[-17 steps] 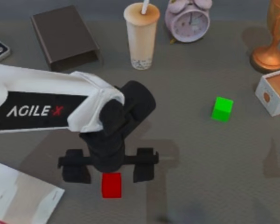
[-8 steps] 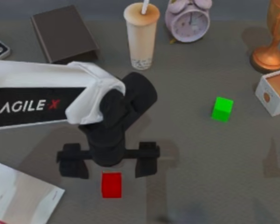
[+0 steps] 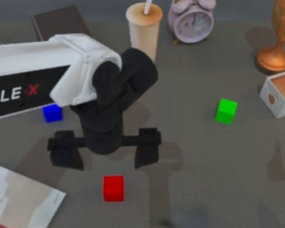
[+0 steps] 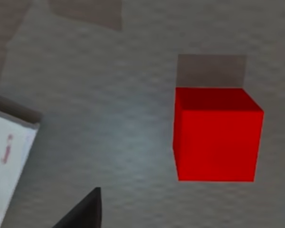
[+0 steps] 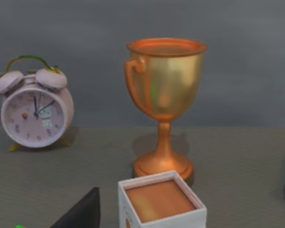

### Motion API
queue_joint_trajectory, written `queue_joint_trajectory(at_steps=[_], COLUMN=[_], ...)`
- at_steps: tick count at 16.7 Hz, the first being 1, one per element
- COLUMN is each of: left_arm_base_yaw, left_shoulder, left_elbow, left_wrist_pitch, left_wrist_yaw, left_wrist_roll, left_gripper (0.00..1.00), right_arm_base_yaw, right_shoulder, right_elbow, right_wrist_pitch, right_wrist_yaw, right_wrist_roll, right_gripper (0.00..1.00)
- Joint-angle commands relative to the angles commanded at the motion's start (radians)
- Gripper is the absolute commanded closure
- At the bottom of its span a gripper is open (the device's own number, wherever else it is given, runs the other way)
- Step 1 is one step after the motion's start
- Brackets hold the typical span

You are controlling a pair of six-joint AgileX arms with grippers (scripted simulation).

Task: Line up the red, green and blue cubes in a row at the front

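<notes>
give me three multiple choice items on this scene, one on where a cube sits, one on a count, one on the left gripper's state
1. The blue cube lies
A. beside the trophy
B. at the table's left, partly under the left arm
C. inside the box

2. Small plain cubes in the top view:
A. one
B. two
C. three

3. The left gripper is
A. open, holding nothing
B. shut on the red cube
C. shut on the green cube

Answers: 1 B, it peeks out below the white arm; 2 C, red, green and blue show; 3 A, its fingers stand apart and the red cube lies free on the table.
</notes>
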Motion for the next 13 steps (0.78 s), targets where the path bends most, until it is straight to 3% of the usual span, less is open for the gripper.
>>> queue_joint_trajectory(at_steps=[6, 13], left_arm_base_yaw=[0.043, 0.27], left_shoulder=[-0.083, -0.571], left_elbow=[-0.079, -0.442], left_wrist_pitch=[0.055, 0.31], left_wrist_yaw=[-0.004, -0.013], left_wrist_roll=[0.008, 0.092], left_gripper=[0.0, 0.0], right_arm_base_yaw=[0.023, 0.109], right_shoulder=[0.103, 0.689], right_elbow=[0.103, 0.635], right_wrist_pitch=[-0.071, -0.398], right_wrist_yaw=[-0.003, -0.001], right_wrist_roll=[-0.052, -0.285], right_gripper=[0.0, 0.0])
